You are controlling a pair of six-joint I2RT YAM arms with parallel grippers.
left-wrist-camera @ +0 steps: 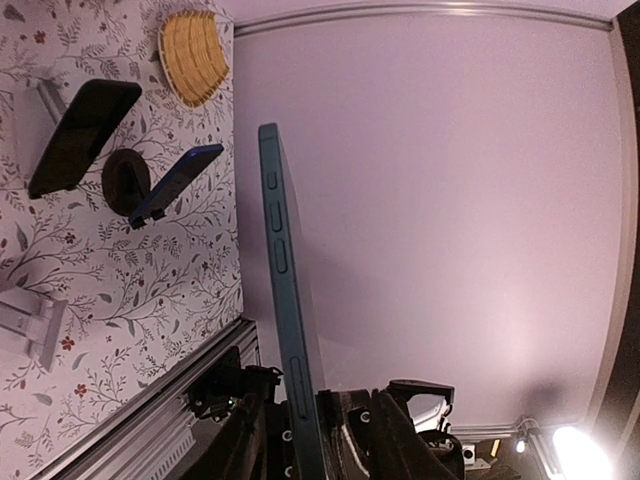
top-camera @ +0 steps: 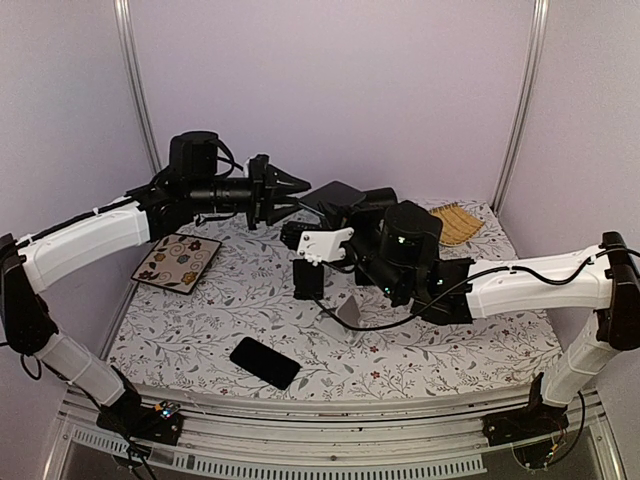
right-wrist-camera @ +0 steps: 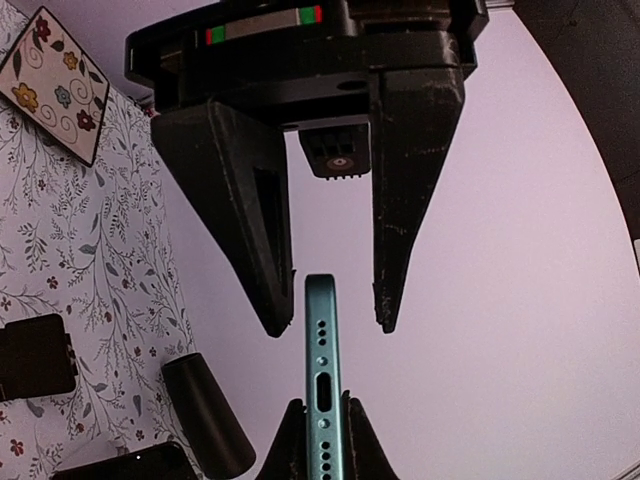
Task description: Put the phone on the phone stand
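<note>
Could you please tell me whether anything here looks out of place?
Yes: a black phone lies flat near the table's front edge, on no stand. The teal phone is up in the air, one end in the right pincer, the open left pincer straddling its other end without touching.

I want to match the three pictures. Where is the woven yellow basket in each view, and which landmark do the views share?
Top external: the woven yellow basket lies at the far right of the flowered tablecloth, near the back corner.
Left wrist: the basket is at the top, left of centre.
Right wrist: not in it.
Shared landmark: that flowered tablecloth, in all three views.
</note>
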